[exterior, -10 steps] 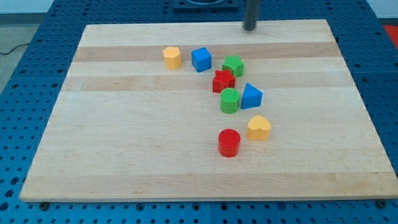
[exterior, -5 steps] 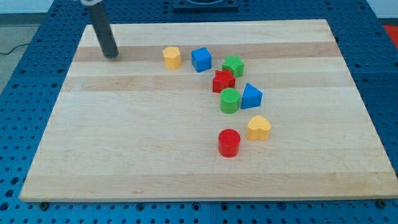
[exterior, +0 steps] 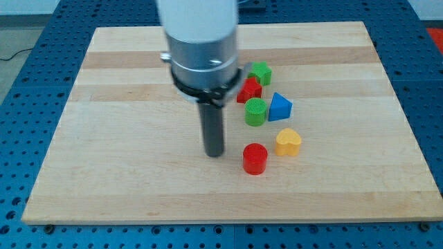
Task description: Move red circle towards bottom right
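Observation:
The red circle (exterior: 255, 158) lies on the wooden board (exterior: 104, 173), below the board's middle. My tip (exterior: 214, 153) rests on the board just to the view's left of the red circle, a small gap apart from it. The rod rises from the tip into the arm's wide grey and white body (exterior: 201, 41), which hides the yellow and blue blocks at the view's top.
A yellow heart block (exterior: 288, 142) lies close to the upper right of the red circle. Above it are a green cylinder (exterior: 255, 111), a blue triangle (exterior: 279, 106), a red star (exterior: 249, 89) and a green star (exterior: 261, 72).
My tip has swept from the board's top right to the top left and then down to the middle, beside the red circle. No block has moved.

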`<state>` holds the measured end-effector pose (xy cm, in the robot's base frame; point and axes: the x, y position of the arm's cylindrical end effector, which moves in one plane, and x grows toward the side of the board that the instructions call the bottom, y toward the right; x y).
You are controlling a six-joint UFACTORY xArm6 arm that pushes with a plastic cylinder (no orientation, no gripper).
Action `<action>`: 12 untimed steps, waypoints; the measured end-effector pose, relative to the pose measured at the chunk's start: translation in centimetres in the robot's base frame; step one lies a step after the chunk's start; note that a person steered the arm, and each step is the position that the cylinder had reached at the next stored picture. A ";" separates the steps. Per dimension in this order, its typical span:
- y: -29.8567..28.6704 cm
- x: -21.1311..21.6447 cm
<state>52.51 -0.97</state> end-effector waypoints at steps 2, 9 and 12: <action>6.5 3.6; 9.9 1.5; 15.4 3.8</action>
<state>56.30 14.38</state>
